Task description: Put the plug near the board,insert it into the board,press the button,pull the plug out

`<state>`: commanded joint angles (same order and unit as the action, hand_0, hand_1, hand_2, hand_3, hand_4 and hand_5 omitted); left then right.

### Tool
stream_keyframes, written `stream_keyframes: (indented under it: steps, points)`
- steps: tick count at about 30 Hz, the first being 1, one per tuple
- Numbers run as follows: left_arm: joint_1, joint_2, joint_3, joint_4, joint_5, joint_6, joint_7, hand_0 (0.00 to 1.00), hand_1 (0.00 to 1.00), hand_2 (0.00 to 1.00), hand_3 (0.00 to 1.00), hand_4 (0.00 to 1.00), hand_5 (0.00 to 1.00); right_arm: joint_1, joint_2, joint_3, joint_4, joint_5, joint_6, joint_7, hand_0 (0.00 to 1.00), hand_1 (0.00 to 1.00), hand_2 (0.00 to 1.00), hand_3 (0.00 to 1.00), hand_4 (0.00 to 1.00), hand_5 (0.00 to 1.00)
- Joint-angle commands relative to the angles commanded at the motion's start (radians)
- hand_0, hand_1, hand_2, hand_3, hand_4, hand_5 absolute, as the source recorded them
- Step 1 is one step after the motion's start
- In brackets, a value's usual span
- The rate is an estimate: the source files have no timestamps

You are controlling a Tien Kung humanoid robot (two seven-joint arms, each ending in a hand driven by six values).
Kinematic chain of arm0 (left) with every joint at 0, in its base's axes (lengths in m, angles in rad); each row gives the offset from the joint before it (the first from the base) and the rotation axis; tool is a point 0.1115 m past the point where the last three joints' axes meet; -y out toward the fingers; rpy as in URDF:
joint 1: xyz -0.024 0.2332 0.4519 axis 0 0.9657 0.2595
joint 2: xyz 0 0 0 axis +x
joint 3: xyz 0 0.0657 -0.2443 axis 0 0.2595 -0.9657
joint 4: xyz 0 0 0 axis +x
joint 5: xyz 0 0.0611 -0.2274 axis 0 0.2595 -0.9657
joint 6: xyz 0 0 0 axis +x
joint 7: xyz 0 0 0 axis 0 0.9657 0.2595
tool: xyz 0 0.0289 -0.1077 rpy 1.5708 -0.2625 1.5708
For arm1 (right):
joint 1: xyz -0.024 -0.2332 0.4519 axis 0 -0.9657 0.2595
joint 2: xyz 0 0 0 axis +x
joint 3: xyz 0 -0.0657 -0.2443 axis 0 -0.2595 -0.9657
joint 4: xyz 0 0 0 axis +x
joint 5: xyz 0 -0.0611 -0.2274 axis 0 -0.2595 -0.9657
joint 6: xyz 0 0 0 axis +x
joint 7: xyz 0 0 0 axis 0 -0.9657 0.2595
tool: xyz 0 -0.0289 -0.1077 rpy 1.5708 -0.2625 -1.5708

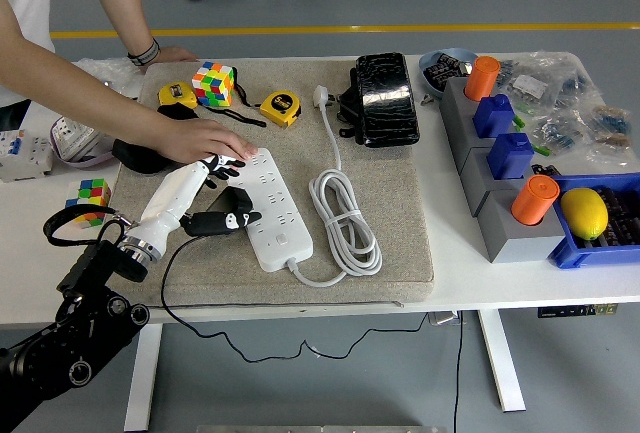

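The robot's left hand (215, 203) is pinching the black plug (232, 210) at the white power strip (272, 210), looks light and rigid, so grip its body, not the floppy cord.

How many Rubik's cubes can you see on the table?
2. One Rubik's cube sits at the mat's far left corner; a smaller cube sits on the white table, left of the mat. More may be hidden.
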<state>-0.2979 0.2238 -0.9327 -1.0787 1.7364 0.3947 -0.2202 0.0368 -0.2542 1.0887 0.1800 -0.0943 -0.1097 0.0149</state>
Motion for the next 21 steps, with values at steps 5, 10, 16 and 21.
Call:
stream_keyframes:
  steps: [5, 10, 16, 21]
  points:
    - [0.040, 0.023, -0.009, -0.055, -0.039, 0.034, -0.056, 0.461, 0.588, 0.616, 0.668, 0.998, 0.443, 0.000, 0.001, 0.002, 0.000, -0.003, 0.000, 0.003, 0.496, 0.597, 0.559, 0.510, 0.848, 0.384]
    - [0.083, 0.047, -0.007, -0.101, -0.028, 0.057, -0.070, 0.490, 0.607, 0.627, 0.657, 0.998, 0.449, 0.000, 0.001, 0.009, 0.000, -0.009, -0.001, 0.006, 0.495, 0.597, 0.559, 0.509, 0.847, 0.385]
    - [0.110, 0.060, 0.006, -0.109, -0.006, 0.072, -0.061, 0.497, 0.609, 0.627, 0.654, 0.998, 0.454, 0.001, 0.002, 0.019, 0.000, -0.016, 0.000, 0.010, 0.495, 0.598, 0.558, 0.509, 0.848, 0.385]
    - [0.124, 0.064, 0.006, -0.116, 0.014, 0.081, -0.054, 0.492, 0.616, 0.628, 0.649, 0.998, 0.456, -0.001, 0.001, 0.027, 0.000, -0.023, -0.002, 0.015, 0.492, 0.597, 0.558, 0.509, 0.848, 0.385]
